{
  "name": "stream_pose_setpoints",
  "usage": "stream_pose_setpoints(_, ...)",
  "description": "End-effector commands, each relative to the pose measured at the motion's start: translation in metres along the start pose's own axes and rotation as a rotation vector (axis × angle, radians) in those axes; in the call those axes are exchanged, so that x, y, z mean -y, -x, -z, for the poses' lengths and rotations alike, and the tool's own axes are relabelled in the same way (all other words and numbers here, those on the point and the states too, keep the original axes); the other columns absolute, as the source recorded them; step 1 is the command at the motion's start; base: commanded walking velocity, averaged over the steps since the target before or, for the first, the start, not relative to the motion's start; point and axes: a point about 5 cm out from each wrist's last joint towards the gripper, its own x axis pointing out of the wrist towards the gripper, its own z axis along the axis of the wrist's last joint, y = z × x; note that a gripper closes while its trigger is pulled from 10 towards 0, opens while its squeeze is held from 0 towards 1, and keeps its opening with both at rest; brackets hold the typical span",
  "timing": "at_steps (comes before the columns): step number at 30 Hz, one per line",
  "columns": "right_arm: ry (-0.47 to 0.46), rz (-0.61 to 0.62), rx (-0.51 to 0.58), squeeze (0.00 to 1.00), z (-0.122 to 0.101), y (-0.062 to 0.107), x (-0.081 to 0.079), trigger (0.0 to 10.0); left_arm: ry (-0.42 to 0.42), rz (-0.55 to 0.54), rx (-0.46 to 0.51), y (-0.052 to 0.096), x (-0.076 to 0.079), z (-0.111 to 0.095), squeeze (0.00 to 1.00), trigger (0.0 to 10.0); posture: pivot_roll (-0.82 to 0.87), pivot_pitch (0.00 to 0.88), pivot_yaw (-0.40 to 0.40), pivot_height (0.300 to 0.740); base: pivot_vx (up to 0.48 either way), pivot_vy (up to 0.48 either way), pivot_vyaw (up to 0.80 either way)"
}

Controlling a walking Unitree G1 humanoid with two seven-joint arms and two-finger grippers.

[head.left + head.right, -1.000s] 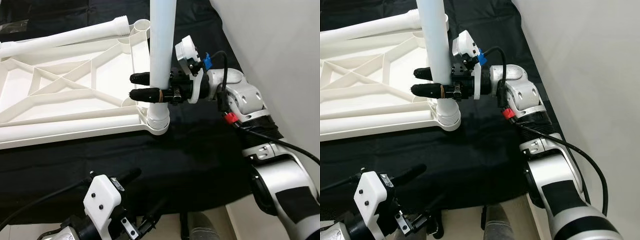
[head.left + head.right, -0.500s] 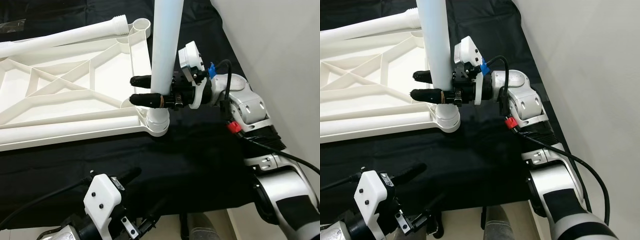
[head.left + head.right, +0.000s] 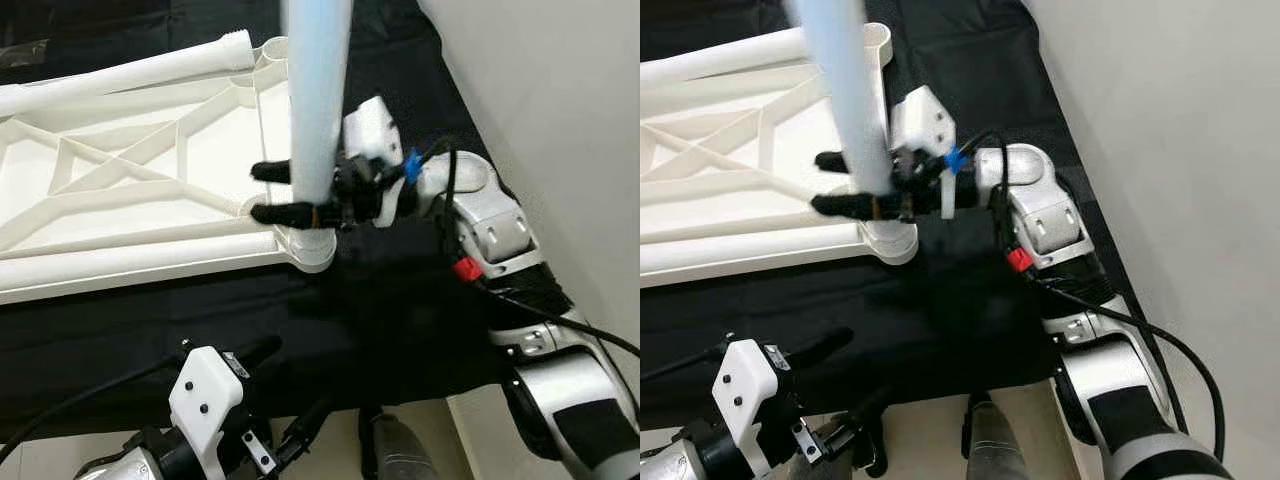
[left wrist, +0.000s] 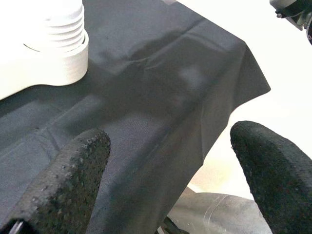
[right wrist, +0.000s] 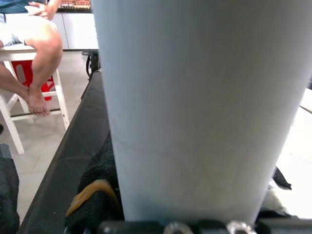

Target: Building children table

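The white children's table top (image 3: pixel 120 190) lies upside down on a black cloth (image 3: pixel 400 300). A white table leg (image 3: pixel 318 100) stands upright with its threaded end (image 4: pixel 58 24) in the near right corner socket (image 3: pixel 312 255). My right gripper (image 3: pixel 268 192) is shut on this leg just above the socket, one black finger on each side. In the right wrist view the leg (image 5: pixel 195 107) sits close between the fingers (image 5: pixel 92 200). My left gripper (image 4: pixel 165 161) hangs open low at the cloth's near edge (image 3: pixel 285 385), apart from the table.
A second white leg (image 3: pixel 130 78) lies along the far side of the table top. A pale wall runs to the right of the cloth. A person (image 5: pixel 39 44) sits on a white chair beyond the cloth.
The right gripper and the leg it holds have shifted slightly left, the leg's top leaning left and blurred. The left gripper has stayed in place.
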Motion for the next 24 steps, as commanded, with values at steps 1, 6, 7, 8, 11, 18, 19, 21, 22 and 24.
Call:
stream_pose_setpoints(1,-0.051,0.012,-0.099,0.00,0.0228,0.0021,-0.0056,10.0,0.012,-0.001,-0.005,0.0009,0.0022,0.0026,0.00,10.0,0.06,0.402,0.031,0.740,0.000,0.000,0.00)
stream_pose_setpoints(6,-0.032,0.011,-0.112,0.00,0.0220,0.0015,-0.0060,10.0,0.010,-0.001,-0.003,0.0001,0.0017,0.0033,0.00,10.0,0.05,0.398,0.029,0.740,0.000,0.000,0.00)
stream_pose_setpoints(7,-0.031,0.012,-0.116,0.00,0.0218,0.0014,-0.0060,10.0,0.010,-0.001,-0.002,-0.0001,0.0016,0.0034,0.00,10.0,0.05,0.398,0.029,0.740,0.000,0.000,0.00)
stream_pose_setpoints(8,-0.031,0.012,-0.116,0.00,0.0218,0.0014,-0.0060,10.0,0.010,-0.001,-0.002,-0.0001,0.0016,0.0034,0.00,10.0,0.05,0.398,0.029,0.740,0.000,0.000,0.00)
stream_pose_setpoints(11,-0.073,0.017,-0.109,0.00,0.0212,0.0016,-0.0055,10.0,0.010,-0.001,-0.002,-0.0007,0.0015,0.0039,0.00,10.0,0.05,0.392,0.026,0.740,0.000,0.000,0.00)
stream_pose_setpoints(18,-0.179,0.032,-0.080,0.00,0.0220,0.0033,-0.0015,10.0,0.010,-0.001,0.000,-0.0011,0.0017,0.0041,0.00,10.0,0.05,0.388,0.025,0.740,0.000,0.000,0.00)
stream_pose_setpoints(19,-0.179,0.032,-0.080,0.00,0.0220,0.0033,-0.0015,10.0,0.010,-0.001,0.000,-0.0011,0.0017,0.0041,0.00,10.0,0.05,0.388,0.025,0.740,0.000,0.000,0.00)
stream_pose_setpoints(21,-0.190,0.037,-0.079,0.00,0.0223,0.0037,0.0000,10.0,0.010,-0.001,0.001,-0.0010,0.0016,0.0040,0.00,10.0,0.05,0.388,0.025,0.740,0.000,0.000,0.00)
stream_pose_setpoints(22,-0.190,0.037,-0.079,0.00,0.0223,0.0037,0.0000,10.0,0.010,-0.001,0.001,-0.0010,0.0016,0.0040,0.00,10.0,0.05,0.388,0.025,0.740,0.000,0.000,0.00)
stream_pose_setpoints(24,-0.192,0.039,-0.079,0.00,0.0226,0.0038,0.0001,10.0,0.010,-0.001,0.001,-0.0011,0.0017,0.0043,0.00,10.0,0.05,0.381,0.022,0.740,0.000,0.000,0.00)
